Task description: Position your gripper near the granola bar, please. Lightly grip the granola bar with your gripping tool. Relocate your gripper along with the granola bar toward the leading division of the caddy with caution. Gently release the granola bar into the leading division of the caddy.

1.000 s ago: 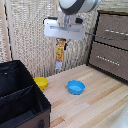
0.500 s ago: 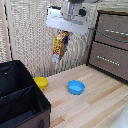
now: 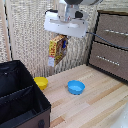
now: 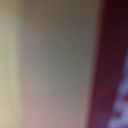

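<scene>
Granola bar (image 3: 57, 49) hanging upright, clamped beneath the tool (image 3: 61, 36).

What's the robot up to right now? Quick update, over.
Gripper shut on granola bar, hanging high above table. Caddy below, toward exterior view's left. Yellow bowl and blue bowl on table; air path unobstructed.

A yellow bowl (image 3: 41, 82) and a blue bowl (image 3: 76, 87) sit apart on the light wooden bench (image 3: 95, 107), both upright. A brown drawer unit (image 3: 110, 45) with bar handles stands at the exterior view's right. Behind runs a pale woven wall (image 3: 27, 35).
</scene>
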Controlling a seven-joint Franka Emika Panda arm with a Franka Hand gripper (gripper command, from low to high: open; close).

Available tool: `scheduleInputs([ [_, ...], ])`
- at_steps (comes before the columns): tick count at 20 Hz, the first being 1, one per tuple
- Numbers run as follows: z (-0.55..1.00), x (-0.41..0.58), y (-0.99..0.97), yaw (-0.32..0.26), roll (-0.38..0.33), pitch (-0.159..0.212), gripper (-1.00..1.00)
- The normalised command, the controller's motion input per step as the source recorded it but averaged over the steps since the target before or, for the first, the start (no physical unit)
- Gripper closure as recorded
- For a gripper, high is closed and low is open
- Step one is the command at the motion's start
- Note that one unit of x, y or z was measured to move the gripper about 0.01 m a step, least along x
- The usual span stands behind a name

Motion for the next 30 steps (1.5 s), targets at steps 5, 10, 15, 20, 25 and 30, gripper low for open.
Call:
scheduleInputs([
  [5,0.03,-0.003,0.48,-0.17,0.09,0.081,1.0],
  [10,0.07,0.0,0.48,-0.183,0.092,0.052,1.0],
  [15,0.1,-0.086,0.57,-0.144,0.073,0.031,1.0],
  [20,0.04,-0.197,0.79,-0.069,0.013,0.018,1.0],
  [25,0.05,-0.139,0.88,-0.057,0.0,0.0,1.0],
  [30,0.02,-0.032,0.86,-0.087,0.0,0.0,1.0],
])
